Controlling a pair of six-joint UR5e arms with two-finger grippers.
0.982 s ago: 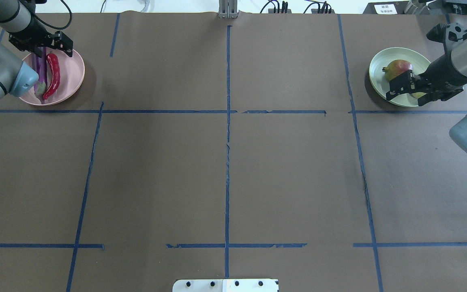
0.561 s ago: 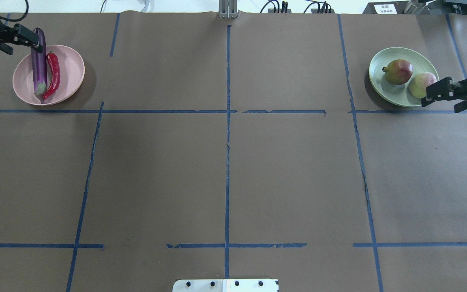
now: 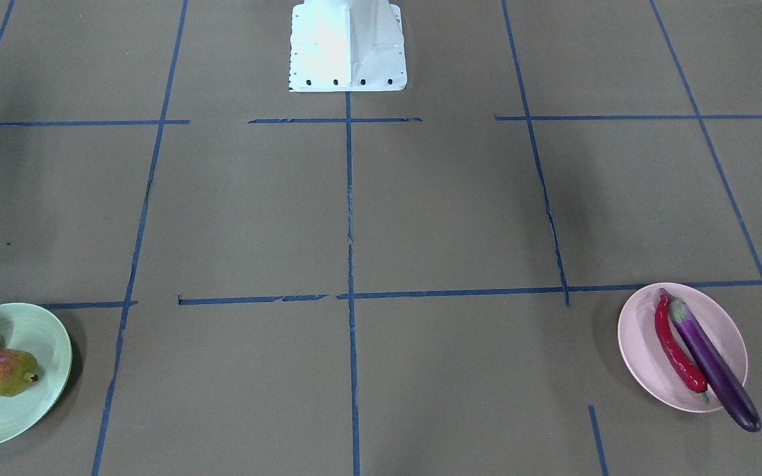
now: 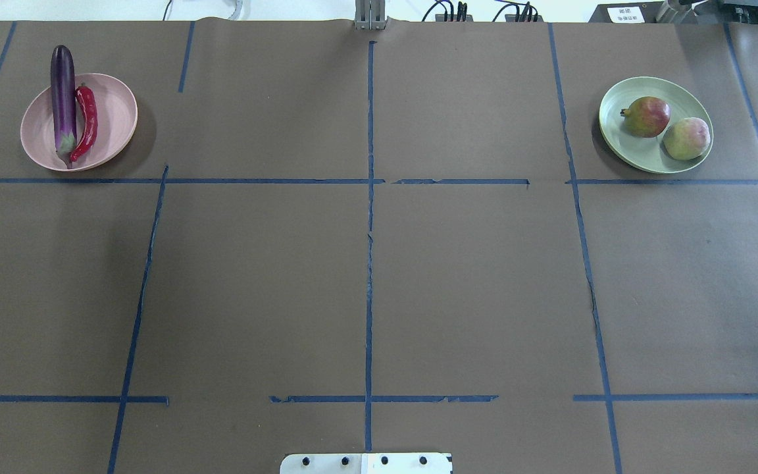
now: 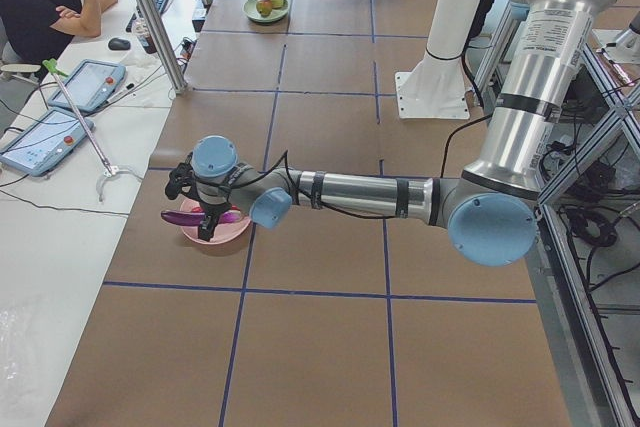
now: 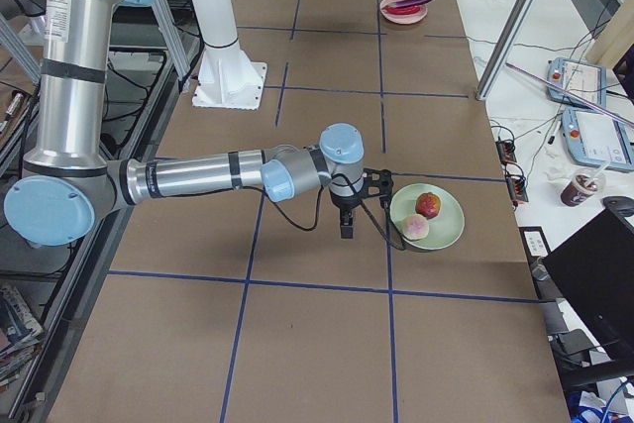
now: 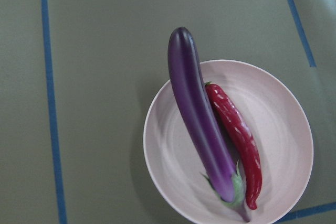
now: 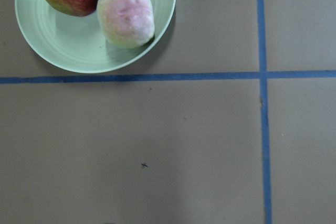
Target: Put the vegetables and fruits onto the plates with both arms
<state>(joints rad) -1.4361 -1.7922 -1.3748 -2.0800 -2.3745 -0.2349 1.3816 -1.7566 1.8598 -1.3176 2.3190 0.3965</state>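
Observation:
The purple eggplant (image 4: 63, 99) and red chili pepper (image 4: 87, 122) lie side by side on the pink plate (image 4: 116, 112); the eggplant's tip overhangs the rim. They also show in the left wrist view: eggplant (image 7: 199, 124), chili (image 7: 236, 135). The red-yellow pomegranate-like fruit (image 4: 645, 116) and the pale green-pink fruit (image 4: 686, 138) sit on the green plate (image 4: 642, 155). Both arms are out of the overhead view. My left gripper (image 5: 205, 222) hangs by the pink plate and my right gripper (image 6: 347, 223) beside the green plate (image 6: 446, 225); both are open.
The white base block (image 3: 348, 46) stands at the robot's edge of the brown table, which is marked with blue tape lines (image 4: 370, 230). A side table with tablets (image 5: 60, 127) and a seated person (image 5: 40, 7) lie beyond the far edge.
Both arms have drawn back from the plates and left the overhead view. The pale fruit now shows fully on the green plate. The eggplant and chili have not moved.

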